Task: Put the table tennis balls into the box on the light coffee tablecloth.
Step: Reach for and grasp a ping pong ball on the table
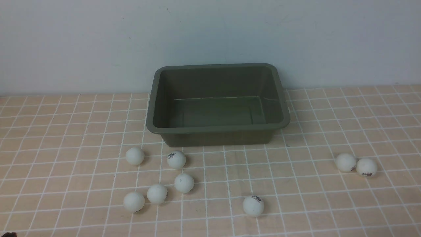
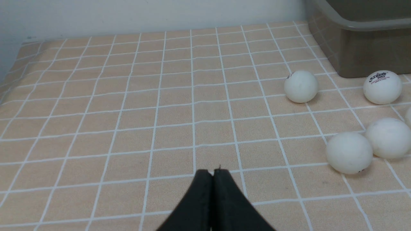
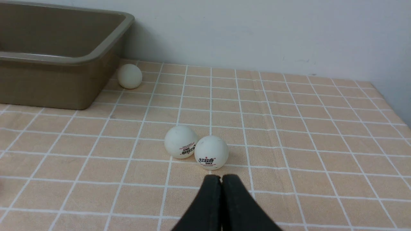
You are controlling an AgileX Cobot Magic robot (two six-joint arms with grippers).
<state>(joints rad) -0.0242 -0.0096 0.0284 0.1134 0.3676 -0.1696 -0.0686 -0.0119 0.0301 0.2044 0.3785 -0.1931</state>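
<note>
The olive-green box (image 1: 217,129) stands empty at the back middle of the light coffee tablecloth (image 1: 65,131). Several white table tennis balls lie in front of it: a left cluster around one ball (image 1: 184,183), a single ball (image 1: 253,205) near the middle, and a pair (image 1: 345,162) on the right. My left gripper (image 2: 212,171) is shut and empty, low over bare cloth, with the nearest ball (image 2: 349,152) off to its side. My right gripper (image 3: 221,176) is shut and empty, just short of a logo ball (image 3: 211,152) of the pair. Neither gripper shows in the front view.
A pale wall rises directly behind the box. In the right wrist view another ball (image 3: 129,76) rests against the box's side wall (image 3: 48,83). The box's corner (image 2: 362,48) stands behind the left cluster. The cloth's edge falls away at the far left (image 2: 9,77).
</note>
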